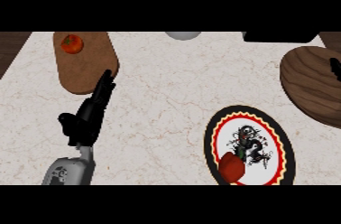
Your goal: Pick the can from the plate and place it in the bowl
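a marble counter (pixel 166 92) carries, at the far right, a wooden bowl (pixel 313 83), a cutting board (pixel 83 65) with a tomato (pixel 71 44), and a patterned plate (pixel 250 144). the red can (pixel 232 168) sits on the plate's near edge, untouched. the left hand (pixel 90 114) rests with fingers straight, tips over the board; the right hand is just in view at the right edge. risk: the can stands close to the plate's rim, so a nudge could tip it off.

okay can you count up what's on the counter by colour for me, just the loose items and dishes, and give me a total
Red: 2, the tomato and the can
Brown wood: 2, the cutting board and the bowl
White: 1, a round object at the far edge
Patterned black, red, yellow and white: 1, the plate
Black: 1, an object at the far edge
Total: 7
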Controlling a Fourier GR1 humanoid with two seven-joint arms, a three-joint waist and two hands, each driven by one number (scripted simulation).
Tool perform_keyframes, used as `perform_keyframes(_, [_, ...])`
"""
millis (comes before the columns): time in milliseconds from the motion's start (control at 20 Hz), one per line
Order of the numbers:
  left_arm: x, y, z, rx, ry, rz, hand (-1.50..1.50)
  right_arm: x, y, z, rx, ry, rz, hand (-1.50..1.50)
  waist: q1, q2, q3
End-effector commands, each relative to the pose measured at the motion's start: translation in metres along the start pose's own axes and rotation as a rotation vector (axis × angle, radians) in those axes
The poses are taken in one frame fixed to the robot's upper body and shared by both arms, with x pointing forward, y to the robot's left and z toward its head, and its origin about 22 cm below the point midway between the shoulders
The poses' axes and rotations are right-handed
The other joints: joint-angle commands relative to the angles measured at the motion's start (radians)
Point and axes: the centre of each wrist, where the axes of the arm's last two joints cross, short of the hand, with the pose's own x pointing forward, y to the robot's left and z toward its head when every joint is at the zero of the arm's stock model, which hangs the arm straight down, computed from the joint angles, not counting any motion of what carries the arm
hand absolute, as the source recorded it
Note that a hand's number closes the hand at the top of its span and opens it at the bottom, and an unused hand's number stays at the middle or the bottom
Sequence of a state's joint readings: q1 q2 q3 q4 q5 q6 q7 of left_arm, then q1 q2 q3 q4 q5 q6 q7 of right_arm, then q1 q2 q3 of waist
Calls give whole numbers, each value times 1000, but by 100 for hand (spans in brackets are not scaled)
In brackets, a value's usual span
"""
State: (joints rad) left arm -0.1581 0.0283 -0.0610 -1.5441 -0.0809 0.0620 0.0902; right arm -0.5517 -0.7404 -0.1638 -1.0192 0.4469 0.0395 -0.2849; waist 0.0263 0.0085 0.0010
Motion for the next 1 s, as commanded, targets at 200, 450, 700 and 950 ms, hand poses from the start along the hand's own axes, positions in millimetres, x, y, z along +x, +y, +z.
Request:
perform_keyframes(200, [-3,2,-3,-12,-3,-1,0,-49,19,-6,134,117,-116,150,12,7,1])
perform_keyframes(450, [3,9,-13,-9,-8,-1,0,-76,32,16,266,96,-212,-150,18,11,3])
perform_keyframes(700, [3,6,-3,-21,-10,-6,0,-72,34,5,218,-7,-377,-150,16,6,3])
perform_keyframes(950, [15,7,-7,3,-18,1,0,-78,11,6,11,-57,-490,-150,-2,-1,2])
